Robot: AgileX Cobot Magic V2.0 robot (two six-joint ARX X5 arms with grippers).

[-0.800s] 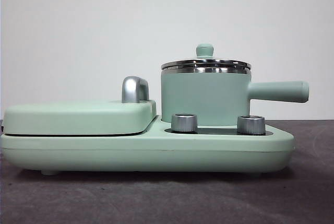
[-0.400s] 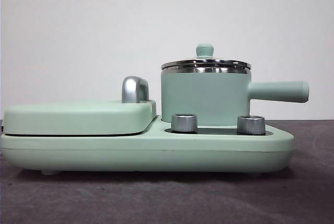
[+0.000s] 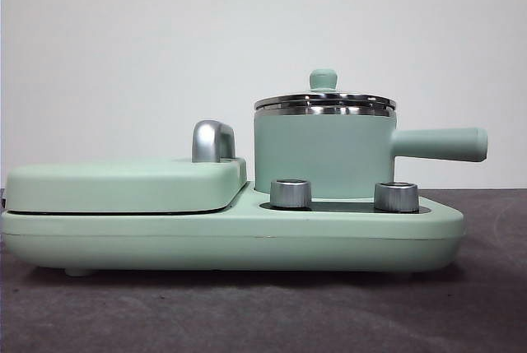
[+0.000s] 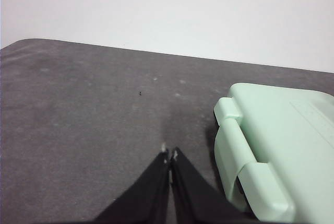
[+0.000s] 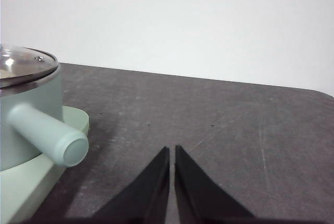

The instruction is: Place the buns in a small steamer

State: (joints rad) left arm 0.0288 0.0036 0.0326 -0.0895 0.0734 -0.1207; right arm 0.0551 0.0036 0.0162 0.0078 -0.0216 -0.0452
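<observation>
The small steamer (image 3: 323,151) is a mint-green pot with a steel rim, a glass lid with a green knob, and a straight side handle; it stands on the right half of a mint-green cooker base (image 3: 230,234). The right wrist view shows the steamer (image 5: 23,114) with its lid on and its handle pointing out. The buns are out of view. My left gripper (image 4: 169,156) is shut over bare table beside the griddle's end. Over the table beyond the steamer's handle, my right gripper (image 5: 171,151) is shut with nothing in it.
A flat mint-green lidded griddle (image 3: 123,184) with a steel handle (image 3: 212,141) fills the base's left half, seen also as the griddle (image 4: 276,151) in the left wrist view. Two steel knobs (image 3: 291,192) sit before the pot. Dark grey table (image 5: 219,125) surrounds the cooker.
</observation>
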